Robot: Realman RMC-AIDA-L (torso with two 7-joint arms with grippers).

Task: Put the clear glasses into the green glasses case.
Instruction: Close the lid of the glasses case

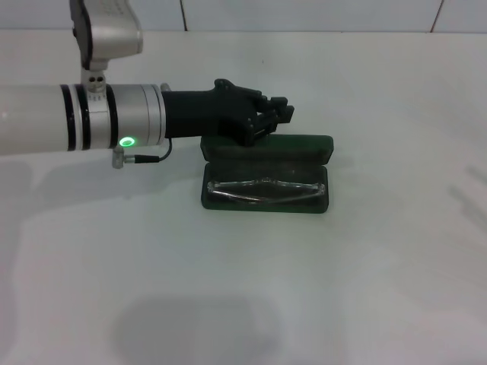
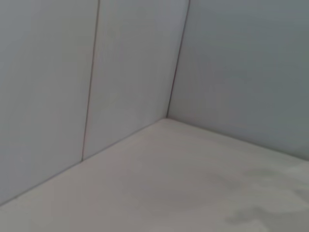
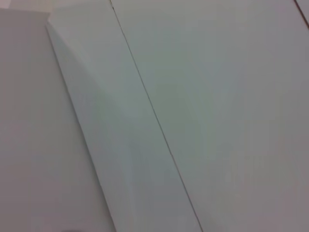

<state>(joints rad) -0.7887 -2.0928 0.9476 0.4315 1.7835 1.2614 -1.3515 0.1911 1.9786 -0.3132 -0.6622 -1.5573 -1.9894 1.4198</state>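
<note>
Left claw (image 1: 275, 115), fingers together on nothing, hovers behind the open green case (image 1: 266, 171); clear glasses (image 1: 262, 188) lie inside, crosswise; lid unclosed.

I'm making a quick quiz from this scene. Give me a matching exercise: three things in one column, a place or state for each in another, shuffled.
Things:
1. clear glasses
2. green glasses case
3. left gripper

Places or states:
A. lying open on the table
B. above the case's raised lid
C. lying inside the case's base

Pairs: 1-C, 2-A, 3-B
</note>
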